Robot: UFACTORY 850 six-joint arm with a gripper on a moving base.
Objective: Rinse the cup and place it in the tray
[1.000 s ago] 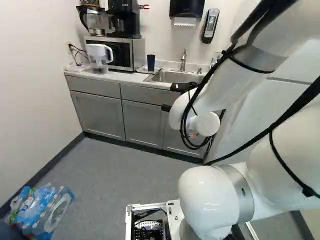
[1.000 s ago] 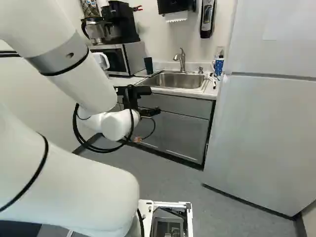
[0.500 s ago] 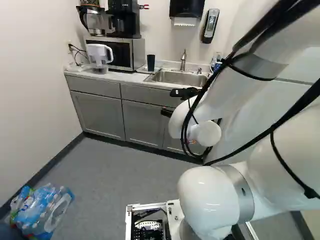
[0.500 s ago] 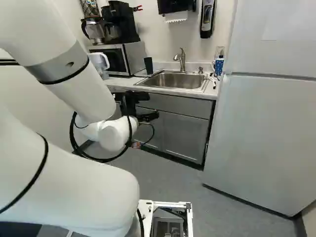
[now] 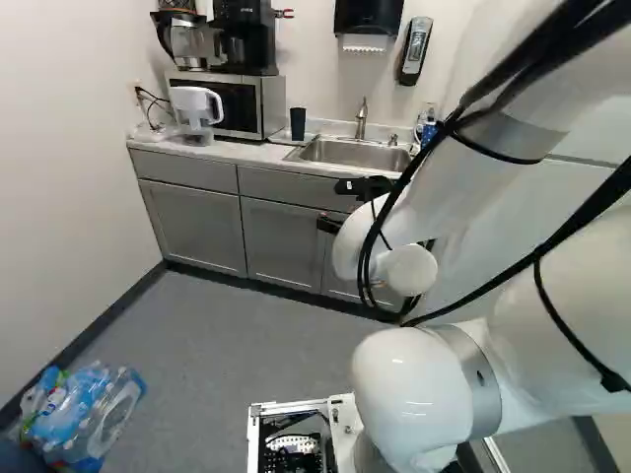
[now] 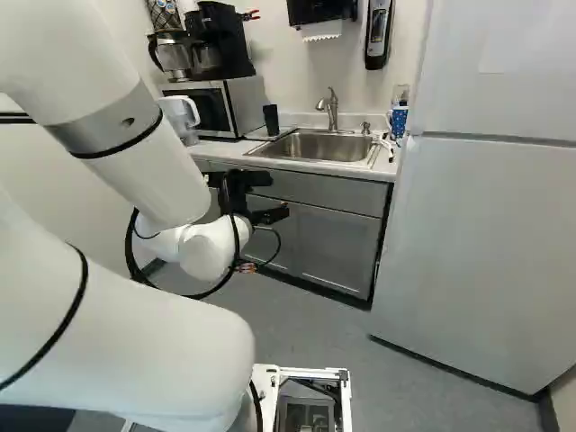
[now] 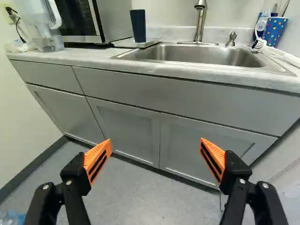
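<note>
My gripper (image 6: 278, 195) stands open in front of the grey cabinets, below counter height; its open fingers (image 7: 155, 143) hold nothing between them in the wrist view. A dark blue cup (image 7: 138, 26) stands upright at the sink's microwave side, on or at a low flat tray (image 7: 123, 43). The steel sink (image 7: 211, 55) lies in the counter, with its faucet (image 7: 200, 21) behind the basin. On the sink's other side is a blue cup with coloured dots (image 7: 275, 32), beside a brush (image 7: 260, 44).
The counter edge (image 7: 154, 74) runs above and ahead of the gripper. A white pitcher (image 5: 197, 110) and a microwave (image 5: 229, 103) stand beside the tray. The refrigerator (image 6: 486, 225) rises right of the cabinets. Wrapped bottles (image 5: 84, 414) lie on the floor.
The gripper has sunk a little and shifted slightly left in the right base view, mostly in the first half second. Its fingers remain open. The base has not moved.
</note>
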